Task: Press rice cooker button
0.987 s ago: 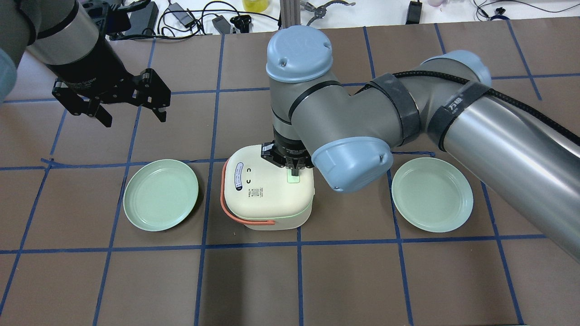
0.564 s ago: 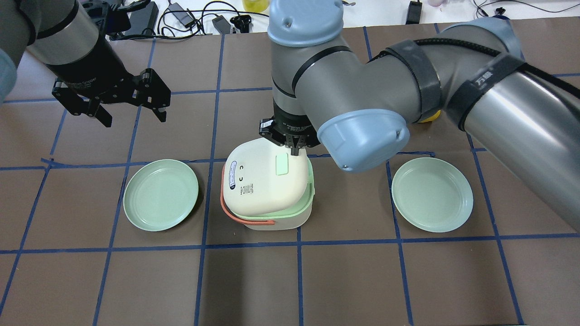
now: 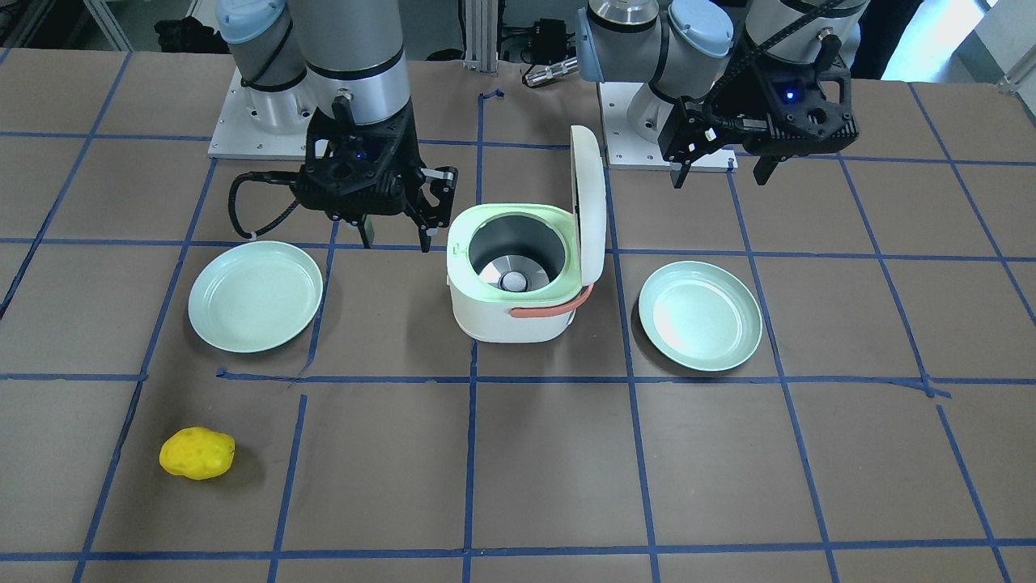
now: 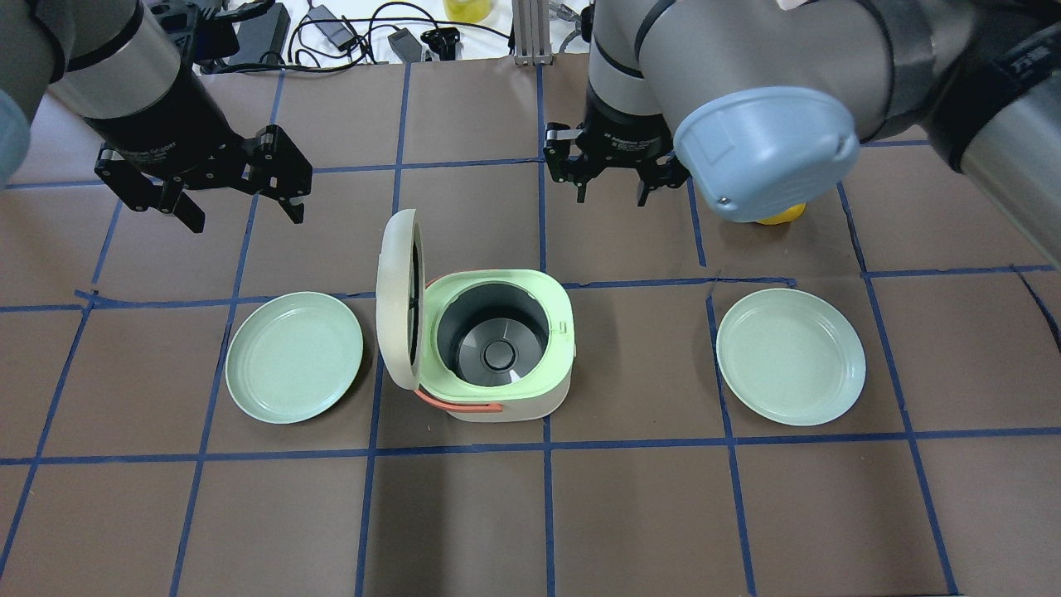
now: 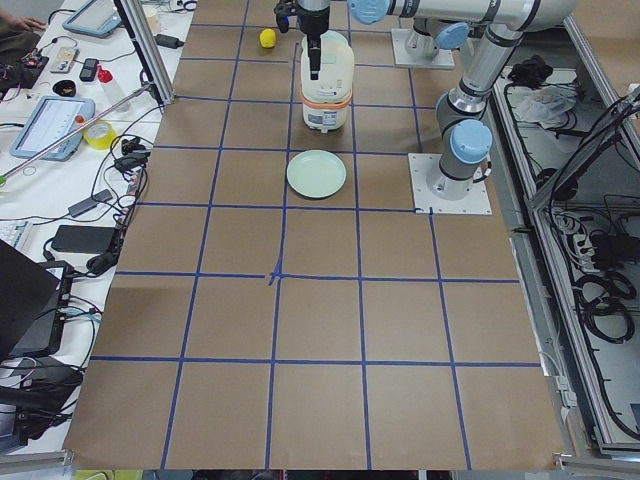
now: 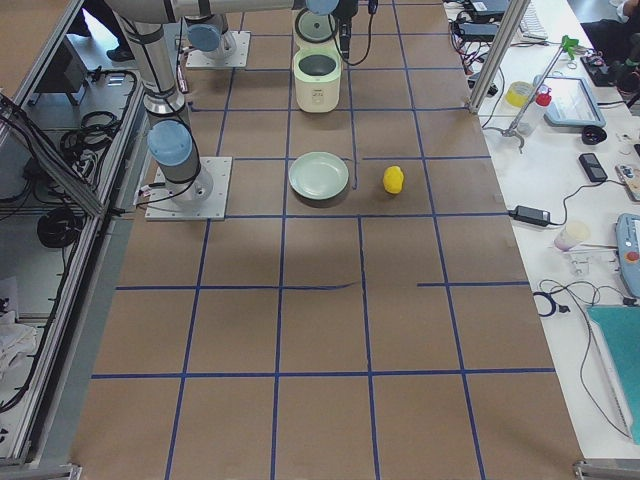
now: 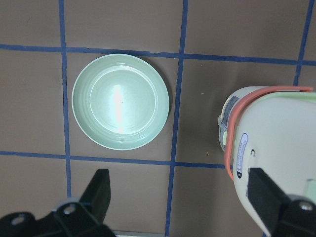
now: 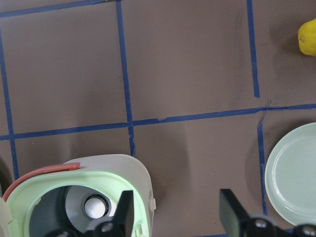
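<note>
Zero grip anywhere: held the right pincer [image 4: 611, 197] parted and empty, raised beside the cream, green-rimmed rice cooker [image 4: 507, 409] on the brown tabletop [image 4: 663, 514], seemingly to clear its upright lid [image 4: 396, 298], and hung the left pincer [image 4: 246, 217] wide open, idle, well aside.

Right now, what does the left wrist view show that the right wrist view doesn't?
Only the left wrist view: the whole left plate, the labelled outer face of the raised lid, and the open left gripper.
Only the right wrist view: the inside of the open pot, the yellow object at the top corner, part of the right plate, and the open right gripper.
Both: the orange handle and the taped table.
</note>
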Robot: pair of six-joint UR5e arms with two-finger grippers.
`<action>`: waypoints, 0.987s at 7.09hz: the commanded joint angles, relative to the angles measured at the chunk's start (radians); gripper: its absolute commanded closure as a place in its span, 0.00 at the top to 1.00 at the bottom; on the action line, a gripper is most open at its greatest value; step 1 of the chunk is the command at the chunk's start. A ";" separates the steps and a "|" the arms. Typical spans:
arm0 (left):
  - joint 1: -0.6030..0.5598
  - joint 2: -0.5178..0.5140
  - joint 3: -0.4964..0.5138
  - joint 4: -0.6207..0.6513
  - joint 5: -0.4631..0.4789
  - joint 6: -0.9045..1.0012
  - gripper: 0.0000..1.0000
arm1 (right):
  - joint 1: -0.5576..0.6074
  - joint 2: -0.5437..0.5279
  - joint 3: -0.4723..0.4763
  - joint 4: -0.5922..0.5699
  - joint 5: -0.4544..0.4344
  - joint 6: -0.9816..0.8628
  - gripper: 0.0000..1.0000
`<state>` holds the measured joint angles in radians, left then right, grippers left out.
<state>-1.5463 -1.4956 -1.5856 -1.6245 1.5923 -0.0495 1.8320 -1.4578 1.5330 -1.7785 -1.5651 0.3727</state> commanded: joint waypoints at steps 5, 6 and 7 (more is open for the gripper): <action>0.000 0.000 0.001 0.000 0.000 -0.001 1.00 | -0.228 -0.064 -0.069 0.141 0.004 -0.367 1.00; 0.000 0.000 0.001 0.000 0.000 -0.001 1.00 | -0.256 -0.067 -0.076 0.146 0.004 -0.427 1.00; 0.000 0.000 -0.001 0.000 0.000 0.000 1.00 | -0.266 -0.067 -0.079 0.145 0.004 -0.457 1.00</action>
<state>-1.5463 -1.4956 -1.5851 -1.6245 1.5923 -0.0503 1.5905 -1.5214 1.4611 -1.6395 -1.5617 -0.0293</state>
